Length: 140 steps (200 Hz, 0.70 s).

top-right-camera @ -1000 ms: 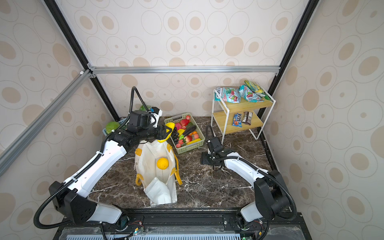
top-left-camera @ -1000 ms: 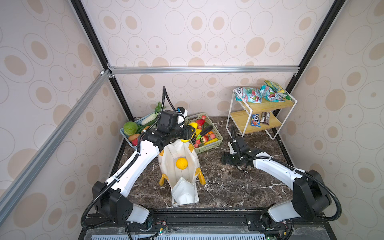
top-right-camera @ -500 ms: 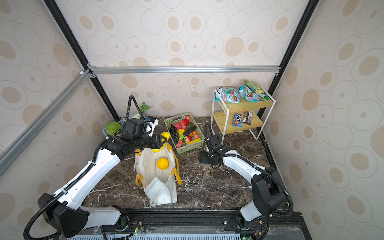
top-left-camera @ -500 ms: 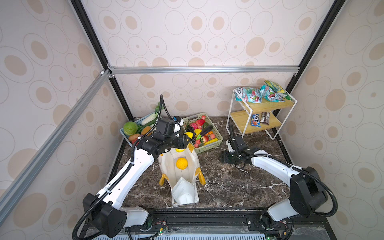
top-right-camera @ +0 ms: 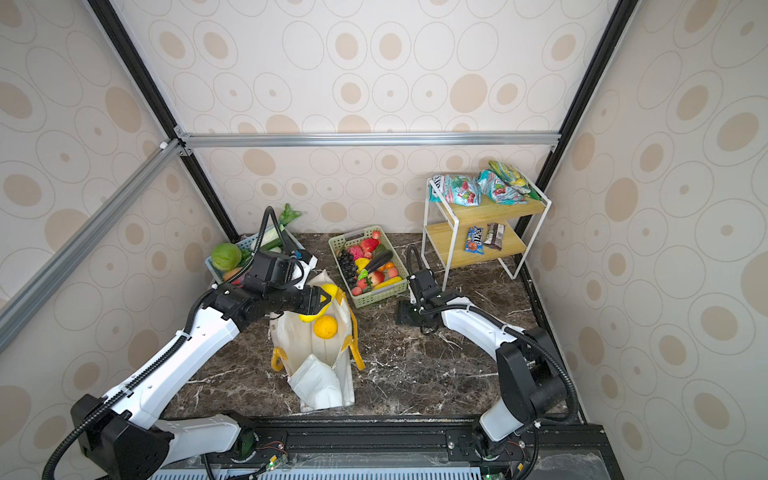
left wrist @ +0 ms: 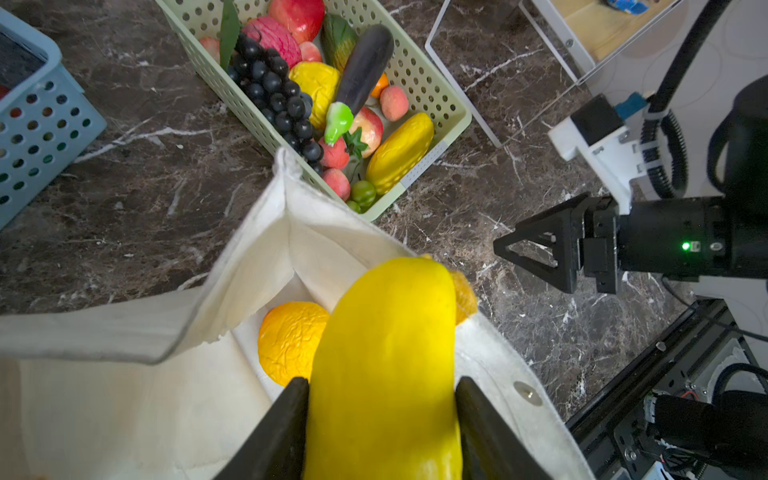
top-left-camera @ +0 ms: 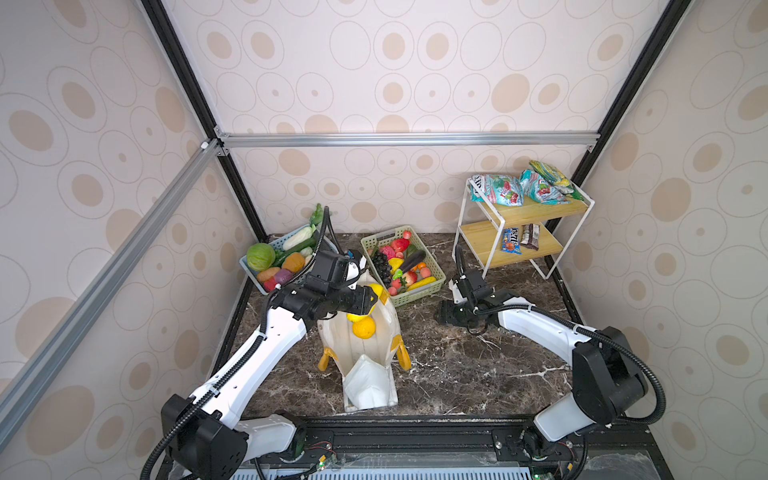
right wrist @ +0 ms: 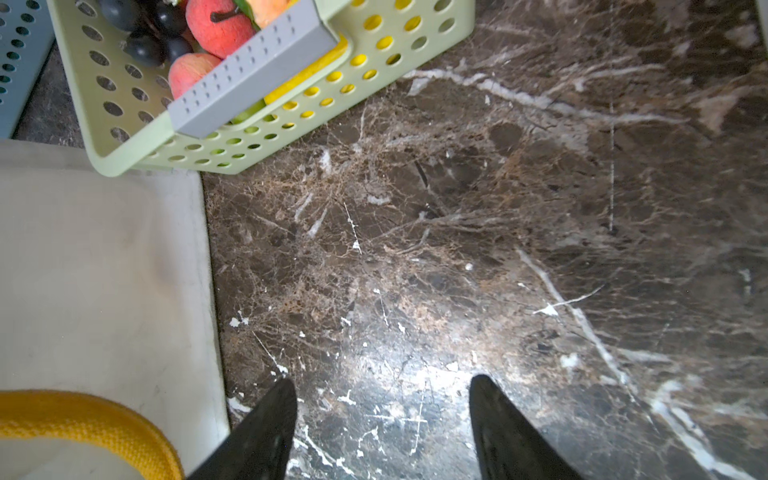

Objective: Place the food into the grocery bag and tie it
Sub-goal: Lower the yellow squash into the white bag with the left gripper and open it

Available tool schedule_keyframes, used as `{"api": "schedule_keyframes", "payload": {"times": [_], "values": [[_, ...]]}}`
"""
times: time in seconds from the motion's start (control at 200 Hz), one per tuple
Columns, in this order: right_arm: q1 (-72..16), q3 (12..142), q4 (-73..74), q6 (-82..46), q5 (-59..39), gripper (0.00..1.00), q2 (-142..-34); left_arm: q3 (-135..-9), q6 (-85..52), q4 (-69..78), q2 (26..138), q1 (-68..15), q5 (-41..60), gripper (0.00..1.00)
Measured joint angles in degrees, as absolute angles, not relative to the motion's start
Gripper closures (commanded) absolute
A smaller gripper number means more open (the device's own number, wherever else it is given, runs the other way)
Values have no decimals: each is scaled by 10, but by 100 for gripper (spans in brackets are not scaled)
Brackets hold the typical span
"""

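Note:
The cream grocery bag [top-left-camera: 368, 384] [top-right-camera: 322, 386] stands open mid-table with yellow-orange handles. An orange [top-left-camera: 364, 328] [left wrist: 291, 340] lies inside it. My left gripper [top-left-camera: 374, 298] [top-right-camera: 326, 300] [left wrist: 382, 380] is shut on a long yellow fruit [top-left-camera: 376, 289] [left wrist: 386, 353], held right over the far end of the bag's mouth. Yellow shows both above and below the fingers in both top views. My right gripper [top-left-camera: 446, 316] [top-right-camera: 403, 313] [right wrist: 382, 380] hangs low over bare marble right of the bag, open and holding nothing. The bag's side [right wrist: 104, 270] lies beside its jaws.
A green basket [top-left-camera: 417, 293] [left wrist: 453, 104] of fruit touches the bag's far corner. A blue basket [top-left-camera: 249, 272] of vegetables sits at the back left. A white wire shelf [top-left-camera: 523, 216] with snack packets and candy bars stands at the back right.
My left arm has swung the yellow fruit from beside the green basket toward me and down onto the bag's mouth. The right gripper has barely moved.

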<state>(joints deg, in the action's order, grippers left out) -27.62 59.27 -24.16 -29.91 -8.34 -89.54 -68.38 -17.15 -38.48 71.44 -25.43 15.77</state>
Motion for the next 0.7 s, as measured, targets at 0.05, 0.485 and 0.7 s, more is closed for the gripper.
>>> {"api": "schedule_keyframes", "payload": {"times": [0.05,0.485,0.7], "values": [[-276,595,-241,-299,-86,31,-901,-679,-171,-388,714,-254,155,45],[-276,610,-239,-298,-95,31,-917,-621,-178,-382,734,-254,138,46],[-276,610,-239,-295,-95,31,-917,-597,-183,-362,766,-255,138,47]]}}
